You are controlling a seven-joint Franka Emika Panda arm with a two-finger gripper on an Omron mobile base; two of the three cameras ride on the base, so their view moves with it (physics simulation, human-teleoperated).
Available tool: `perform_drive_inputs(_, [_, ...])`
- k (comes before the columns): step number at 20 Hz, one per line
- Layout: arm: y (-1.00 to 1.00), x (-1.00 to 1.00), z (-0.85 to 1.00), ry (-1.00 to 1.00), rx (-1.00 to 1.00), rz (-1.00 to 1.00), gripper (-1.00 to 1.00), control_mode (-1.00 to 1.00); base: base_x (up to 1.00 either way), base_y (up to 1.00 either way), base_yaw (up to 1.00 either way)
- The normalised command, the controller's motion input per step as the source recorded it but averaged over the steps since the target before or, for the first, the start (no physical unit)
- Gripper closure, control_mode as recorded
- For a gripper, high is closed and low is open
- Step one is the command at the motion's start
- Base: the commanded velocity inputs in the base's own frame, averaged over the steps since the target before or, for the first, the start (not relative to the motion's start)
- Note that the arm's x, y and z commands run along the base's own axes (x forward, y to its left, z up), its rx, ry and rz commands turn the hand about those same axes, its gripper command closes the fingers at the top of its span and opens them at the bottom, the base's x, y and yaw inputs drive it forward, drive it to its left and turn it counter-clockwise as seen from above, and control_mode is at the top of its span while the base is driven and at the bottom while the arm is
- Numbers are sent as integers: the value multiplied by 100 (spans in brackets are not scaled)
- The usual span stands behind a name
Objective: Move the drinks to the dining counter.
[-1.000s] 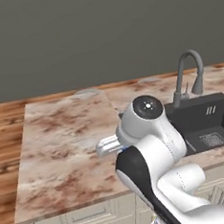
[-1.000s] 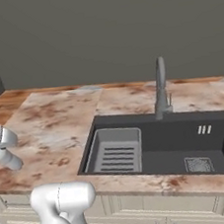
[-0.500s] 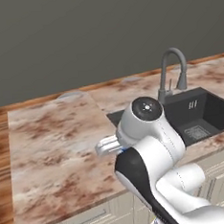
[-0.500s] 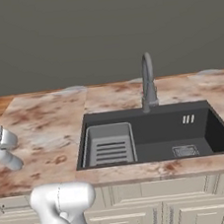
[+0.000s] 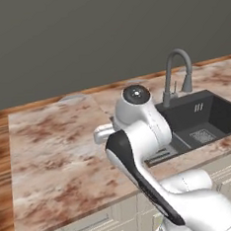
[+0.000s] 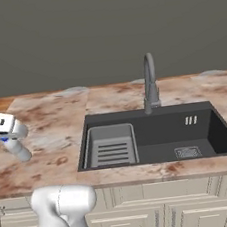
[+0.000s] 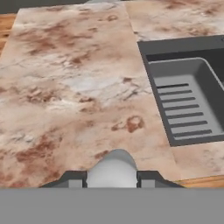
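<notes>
Gripper (image 7: 112, 175) clamped on whitish-clear bottle (image 7: 112, 168), carried above beige-brown marbled dining counter (image 7: 65, 87) left of dark sink basin (image 7: 188, 96), presumably for set-down.

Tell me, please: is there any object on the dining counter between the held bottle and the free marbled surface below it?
Nothing visible stands in the way. In the hand view the whitish bottle sits between the jaws of the gripper, above bare dining counter. The grey rack lies in the sink, off to one side.
</notes>
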Motion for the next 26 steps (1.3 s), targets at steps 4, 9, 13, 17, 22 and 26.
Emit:
perform_drive_inputs(4, [0,56,11,28,0,0,100,-100,0,0,0])
perform_drive_inputs(9, [0,52,1,19,0,0,100,-100,0,0,0])
perform_drive_inputs(13, [0,35,0,3,0,0,100,-100,0,0,0])
perform_drive_inputs(17, [0,28,0,0,0,0,100,-100,0,0,0])
perform_drive_inputs(22, [0,17,-4,0,1,0,100,-100,0,0,0])
perform_drive_inputs(26, [-1,11,-10,0,7,0,100,-100,0,0,0])
